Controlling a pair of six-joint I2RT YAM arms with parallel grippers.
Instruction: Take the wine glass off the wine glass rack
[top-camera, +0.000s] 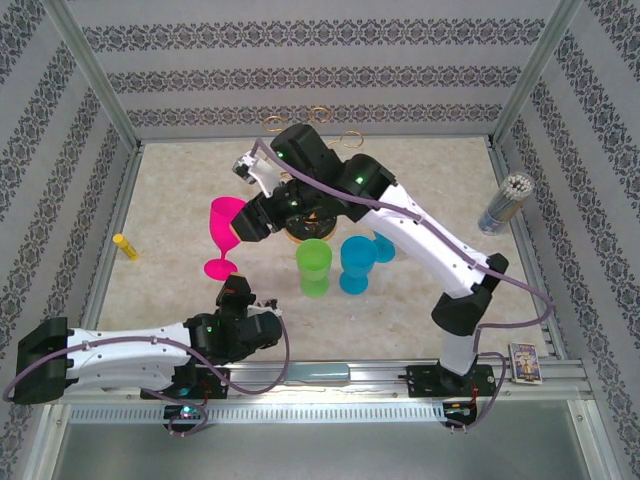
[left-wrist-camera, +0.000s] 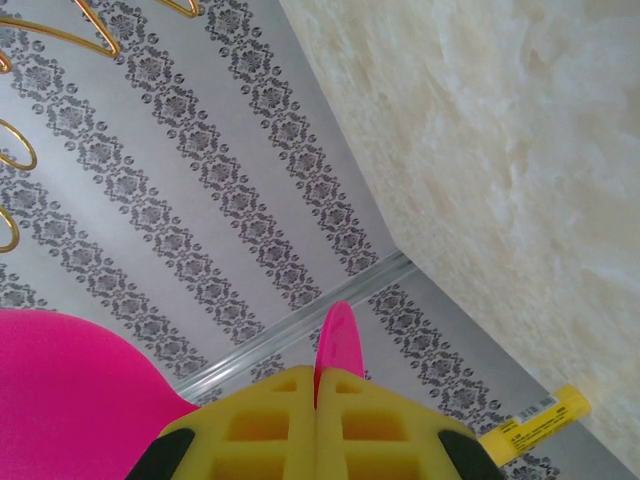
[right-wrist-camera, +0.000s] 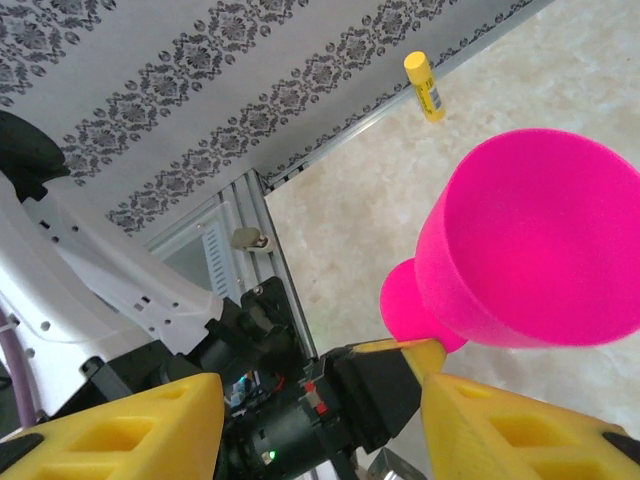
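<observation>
Taking hold cleanly matters now: the right gripper (right-wrist-camera: 315, 378) should close on the bowl w/o bumping it. Its jaws stand apart, holding nothing, w/ the pink wine glass (top-camera: 226, 228) just beside one finger. The left gripper (left-wrist-camera: 318, 385) is clamped on the glass's foot. The glass leans left of the wine glass rack (top-camera: 298, 237), clear of its rings.

No legible text anywhere.

Robot lab test cell, not a home. Aluminium extrusion posts (top-camera: 95, 80) frame a box, with printed damask wall panels (top-camera: 300, 75) as backdrop and a marble-look tabletop (top-camera: 180, 190). Left arm (top-camera: 120, 360) and right arm (top-camera: 420, 225) are bolted to 1 slotted rail (top-camera: 330, 375). Purple cables (top-camera: 548, 300) run loose.
</observation>
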